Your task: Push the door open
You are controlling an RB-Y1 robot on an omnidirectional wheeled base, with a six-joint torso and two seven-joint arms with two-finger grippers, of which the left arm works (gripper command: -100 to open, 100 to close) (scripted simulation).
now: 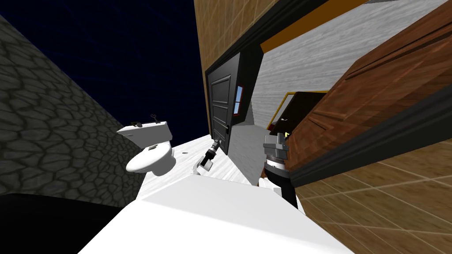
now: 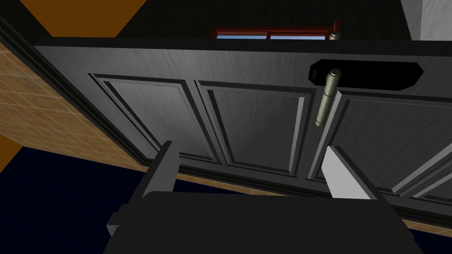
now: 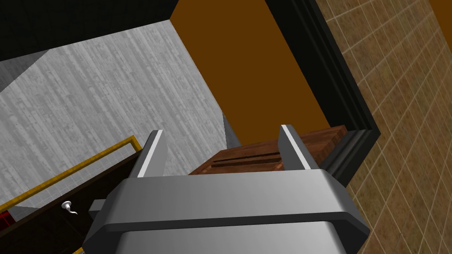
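A black panelled door stands ajar in its black frame, with a window showing past its edge. My left gripper is at the door's handle side, low down. In the left wrist view the left gripper is open and empty, close to the door's panels. The grey lever handle on its black plate lies just beyond one finger. My right gripper hangs beside a brown wooden door; in its wrist view the right gripper is open and empty.
A white toilet stands to my left against a dark stone wall. The brown door's black frame and a tan tiled wall are close on my right. Farther on is a dark door in a yellow frame.
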